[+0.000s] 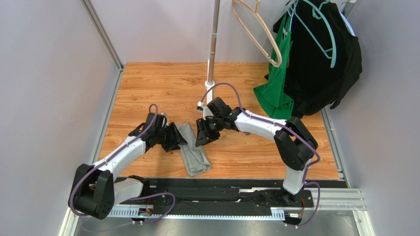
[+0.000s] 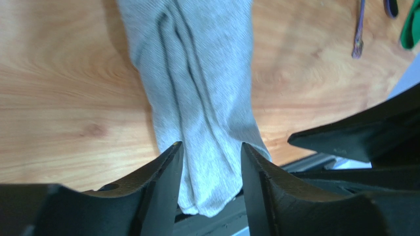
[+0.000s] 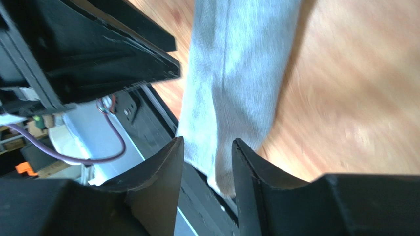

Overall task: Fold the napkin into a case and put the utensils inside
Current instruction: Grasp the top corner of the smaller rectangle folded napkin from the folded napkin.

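top external view: the napkin (image 1: 193, 152) is seen folded into a narrow, layered grey strip, laid flat on the wooden table (image 1: 246, 152) beneath the two grippers, with its near end reaching the table's near edge by the black rail (image 1: 222, 184). its long axis is set from far to near, slanted a little to the right toward the near end, which is spread somewhat wider than the far end. the left gripper (image 1: 178, 141) is held over the strip's left edge, jaws standing apart and nothing clamped; the right gripper (image 1: 201, 139) is held over the right edge, jaws likewise parted and empty. whether any fingertip is touching the cloth cannot be told. the cloth is judged light, soft and limp, likely to sag and come unfolded if lifted by one layer; it is best taken at a long edge with all layers pinched together. the utensils cannot be made out with certainty
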### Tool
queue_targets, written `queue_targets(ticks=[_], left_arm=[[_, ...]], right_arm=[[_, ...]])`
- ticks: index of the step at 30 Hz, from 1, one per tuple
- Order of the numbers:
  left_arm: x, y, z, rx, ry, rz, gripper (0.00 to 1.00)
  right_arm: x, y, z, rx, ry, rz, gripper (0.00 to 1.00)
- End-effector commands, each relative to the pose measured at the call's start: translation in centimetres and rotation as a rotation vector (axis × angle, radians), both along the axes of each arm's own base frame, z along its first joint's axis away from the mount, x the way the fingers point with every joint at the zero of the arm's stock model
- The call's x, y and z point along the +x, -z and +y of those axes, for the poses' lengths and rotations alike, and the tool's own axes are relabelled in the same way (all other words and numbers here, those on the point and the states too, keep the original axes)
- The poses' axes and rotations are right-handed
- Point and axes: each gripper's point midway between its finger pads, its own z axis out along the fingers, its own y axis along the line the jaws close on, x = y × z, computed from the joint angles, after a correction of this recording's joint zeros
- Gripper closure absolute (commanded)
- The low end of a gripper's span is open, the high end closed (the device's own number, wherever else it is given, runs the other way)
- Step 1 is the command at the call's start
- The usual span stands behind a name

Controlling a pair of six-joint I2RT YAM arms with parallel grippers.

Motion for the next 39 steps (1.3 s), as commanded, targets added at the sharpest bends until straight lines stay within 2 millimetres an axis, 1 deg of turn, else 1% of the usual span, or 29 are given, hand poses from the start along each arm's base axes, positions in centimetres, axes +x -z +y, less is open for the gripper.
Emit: queue_targets(ticks=[1,3,5,6,9,11,13,14,18,20,22,25,29,30,32,34,36,39], left_arm=[[-1.9,-1.6,-1.9,-0.091,0.059,0.028,0.49],[-2.4,-1.9,-3.0,-0.146,0.077,0.050,0.50],[-2.8,-1.8,-3.6,-0.159,0.088,0.072,0.50],[-3.1,-1.5,-4.0,-0.160,0.097,0.095,0.50],[-3.5,-0.7,-3.8,-0.139,0.065,0.133,0.52],[-3.6,-0.5,-3.6,-0.131,0.042,0.125,0.56],[-3.7,-0.3,-3.1,-0.118,0.008,0.111,0.55],[-3.9,0.0,-2.8,-0.110,-0.004,0.117,0.49],[-4.8,0.7,-1.7,-0.059,-0.033,0.145,0.36],[-5.4,1.3,-1.1,-0.030,-0.044,0.166,0.31],[-5.6,1.5,-0.9,-0.028,-0.049,0.164,0.31],[-5.5,1.7,-1.7,-0.073,-0.024,0.153,0.34],[-5.2,1.8,-2.0,-0.085,-0.019,0.142,0.44],[-5.1,1.8,-1.9,-0.082,-0.022,0.137,0.45],[-5.1,2.1,-1.7,-0.071,-0.024,0.136,0.45],[-5.1,2.5,-1.6,-0.063,-0.027,0.140,0.45],[-5.1,2.9,-1.6,-0.063,-0.025,0.147,0.46],[-5.2,3.6,-1.7,-0.065,-0.031,0.155,0.54]], right_arm=[[-1.1,-1.6,-1.8,-0.041,-0.020,-0.079,0.55],[-2.0,-1.3,-2.1,-0.053,-0.041,-0.065,0.54],[-2.6,-1.2,-2.2,-0.056,-0.046,-0.071,0.53],[-2.9,-0.6,-2.6,-0.065,-0.044,-0.061,0.50],[-3.1,-0.3,-2.4,-0.055,-0.047,-0.056,0.49],[-3.2,-0.1,-2.1,-0.059,-0.051,-0.055,0.50],[-3.2,0.1,-1.9,-0.065,-0.053,-0.062,0.50],[-3.3,0.3,-2.0,-0.070,-0.056,-0.058,0.51],[-3.7,1.3,-1.7,-0.082,-0.072,-0.041,0.54],[-3.7,1.5,-1.7,-0.085,-0.072,-0.043,0.55],[-3.5,1.9,-1.7,-0.099,-0.066,-0.050,0.55],[-3.3,2.6,-1.7,-0.113,-0.067,-0.050,0.55],[-2.7,2.7,-1.4,-0.119,-0.066,-0.069,0.56],[-2.4,2.6,-1.3,-0.122,-0.063,-0.080,0.56],[-2.1,3.2,-1.5,-0.155,-0.065,-0.089,0.57],[-1.7,3.1,-1.3,-0.157,-0.065,-0.097,0.57],[-1.8,3.1,-1.0,-0.154,-0.069,-0.095,0.61],[-2.5,3.0,-0.3,-0.151,-0.083,-0.086,0.68]])
